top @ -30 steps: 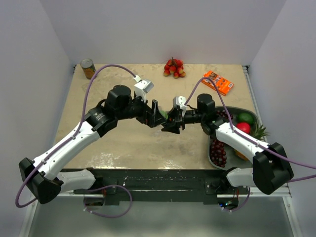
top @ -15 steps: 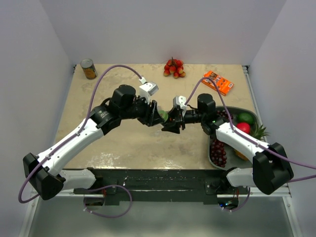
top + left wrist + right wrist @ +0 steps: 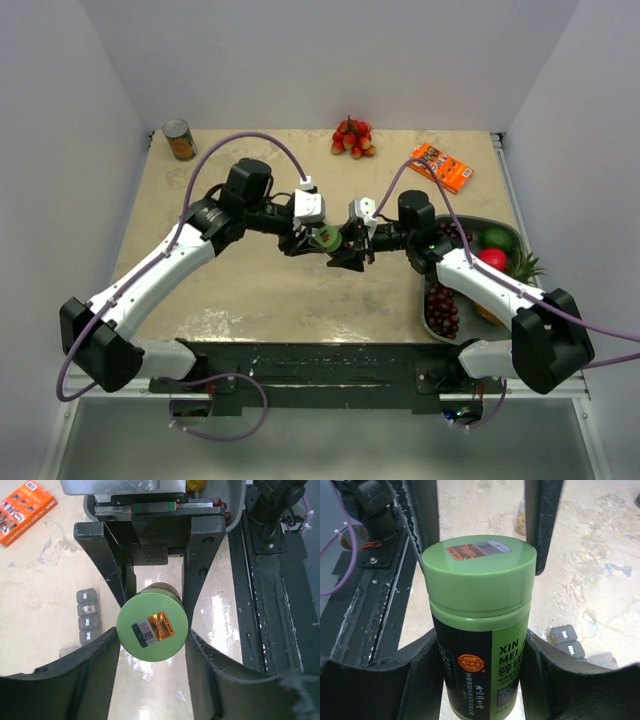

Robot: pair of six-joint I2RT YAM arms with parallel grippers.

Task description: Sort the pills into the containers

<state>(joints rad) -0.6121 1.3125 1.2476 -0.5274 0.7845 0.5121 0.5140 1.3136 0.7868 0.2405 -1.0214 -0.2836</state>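
A small green bottle (image 3: 325,238) with a green cap is held upright above the middle of the table. My right gripper (image 3: 482,640) is shut on its labelled body (image 3: 480,660). My left gripper (image 3: 152,636) faces the right one, and its fingertips are opening on both sides of the cap (image 3: 152,626). In the top view the left gripper (image 3: 308,238) and the right gripper (image 3: 346,246) meet at the bottle. The dark-grey strip of containers (image 3: 87,616) lies on the table below, lids shut. It also shows in the right wrist view (image 3: 576,645). No loose pills show.
A clear jar with orange-brown contents stands at the back left. Red fruits (image 3: 352,137) lie at the back middle. An orange packet (image 3: 441,167) lies back right. A grey tray (image 3: 510,232) with grapes and fruit sits at the right edge.
My left arm has swung in and turned its wrist, bringing its gripper onto the bottle's cap. The right arm and the bottle have stayed in place.
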